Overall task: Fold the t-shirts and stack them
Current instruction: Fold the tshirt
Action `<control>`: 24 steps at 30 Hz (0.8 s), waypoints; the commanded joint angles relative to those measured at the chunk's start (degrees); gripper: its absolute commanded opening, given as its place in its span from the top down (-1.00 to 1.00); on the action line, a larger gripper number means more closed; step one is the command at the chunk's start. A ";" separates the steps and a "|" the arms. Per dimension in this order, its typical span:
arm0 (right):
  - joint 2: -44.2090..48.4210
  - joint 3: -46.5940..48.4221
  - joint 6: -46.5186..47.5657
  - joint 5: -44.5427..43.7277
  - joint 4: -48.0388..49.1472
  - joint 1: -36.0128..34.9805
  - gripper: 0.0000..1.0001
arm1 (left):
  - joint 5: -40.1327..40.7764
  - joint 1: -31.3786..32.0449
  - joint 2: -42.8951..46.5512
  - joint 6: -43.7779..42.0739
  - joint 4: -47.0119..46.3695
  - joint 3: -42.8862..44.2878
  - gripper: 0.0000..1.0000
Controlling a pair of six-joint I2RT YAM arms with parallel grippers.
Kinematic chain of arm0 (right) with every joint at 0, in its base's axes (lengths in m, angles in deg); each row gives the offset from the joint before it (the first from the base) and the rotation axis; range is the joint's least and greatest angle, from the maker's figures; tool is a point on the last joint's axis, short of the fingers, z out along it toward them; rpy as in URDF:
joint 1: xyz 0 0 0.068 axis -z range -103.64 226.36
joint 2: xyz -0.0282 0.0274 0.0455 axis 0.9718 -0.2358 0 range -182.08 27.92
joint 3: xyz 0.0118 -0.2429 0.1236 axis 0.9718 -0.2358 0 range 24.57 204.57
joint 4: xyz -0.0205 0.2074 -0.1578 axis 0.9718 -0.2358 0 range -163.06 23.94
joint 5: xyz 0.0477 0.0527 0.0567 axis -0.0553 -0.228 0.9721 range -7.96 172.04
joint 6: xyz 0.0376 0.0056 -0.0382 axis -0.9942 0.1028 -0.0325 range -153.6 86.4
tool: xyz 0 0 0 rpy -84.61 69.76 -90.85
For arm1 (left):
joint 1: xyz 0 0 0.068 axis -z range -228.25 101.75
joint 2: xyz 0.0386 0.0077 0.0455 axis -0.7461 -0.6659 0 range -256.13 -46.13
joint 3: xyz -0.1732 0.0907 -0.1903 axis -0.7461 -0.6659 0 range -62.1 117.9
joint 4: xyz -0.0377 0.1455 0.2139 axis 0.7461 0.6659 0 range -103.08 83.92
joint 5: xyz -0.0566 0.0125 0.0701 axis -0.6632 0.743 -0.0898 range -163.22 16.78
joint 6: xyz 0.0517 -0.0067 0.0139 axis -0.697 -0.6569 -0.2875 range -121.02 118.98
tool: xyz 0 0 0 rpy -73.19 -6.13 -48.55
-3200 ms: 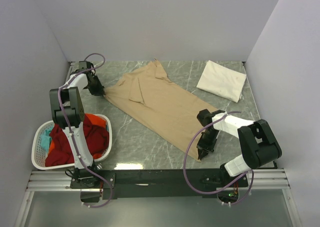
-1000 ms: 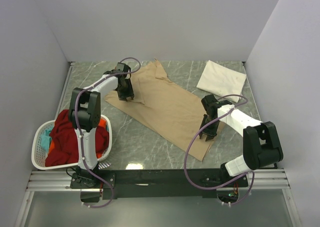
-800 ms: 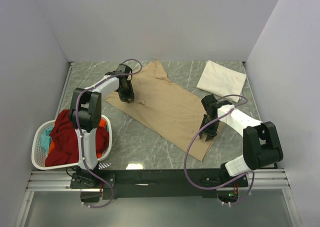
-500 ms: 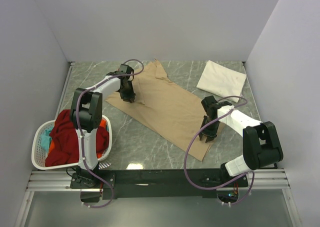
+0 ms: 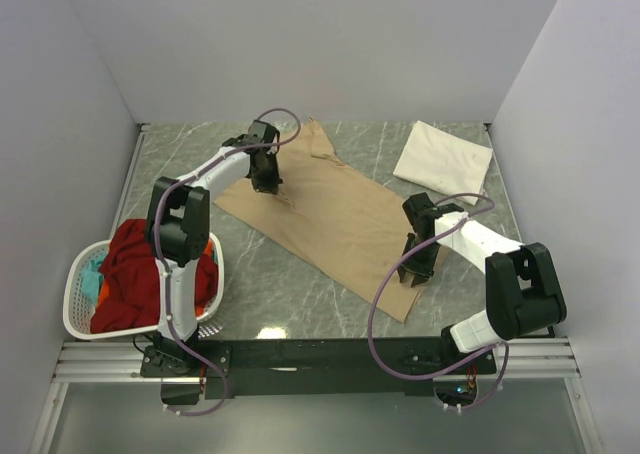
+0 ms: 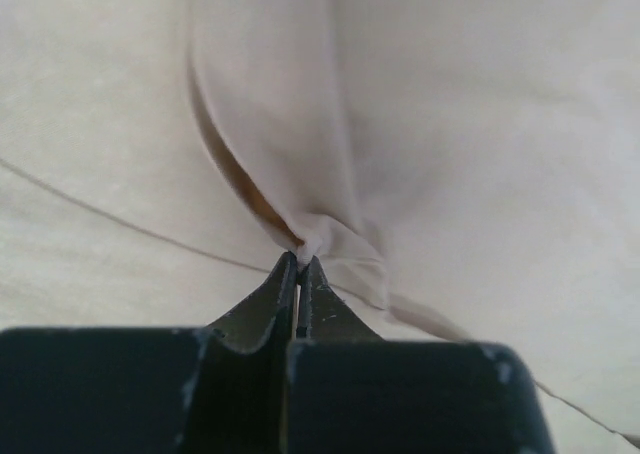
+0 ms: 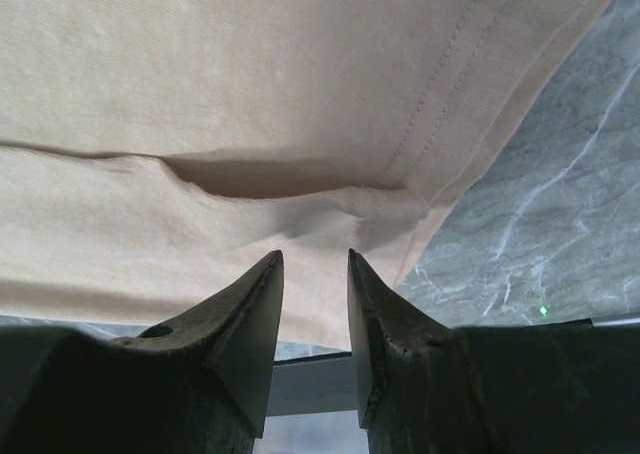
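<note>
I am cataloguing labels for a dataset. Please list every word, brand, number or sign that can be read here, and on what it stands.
There is none to read: the tan t-shirt, the folded cream t-shirt and the white laundry basket show no print, tag or number.

Top view's evenly lit with soft shadows, just one glare patch on the worktop (image 5: 265, 331) nearward of the tan t-shirt (image 5: 330, 214). Left wrist shot's washed out and soft, right wrist one's crisper.
</note>
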 commanded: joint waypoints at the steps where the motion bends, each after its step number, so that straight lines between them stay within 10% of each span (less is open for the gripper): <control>1: 1.65 -0.60 0.47 -0.44 -0.03 0.41 0.22 | -0.43 1.52 -1.28 0.04 -1.25 4.00 0.99; 24: 1.92 -0.25 1.43 -3.78 -1.96 0.85 0.22 | -5.70 4.69 -9.01 1.80 -3.44 13.85 0.99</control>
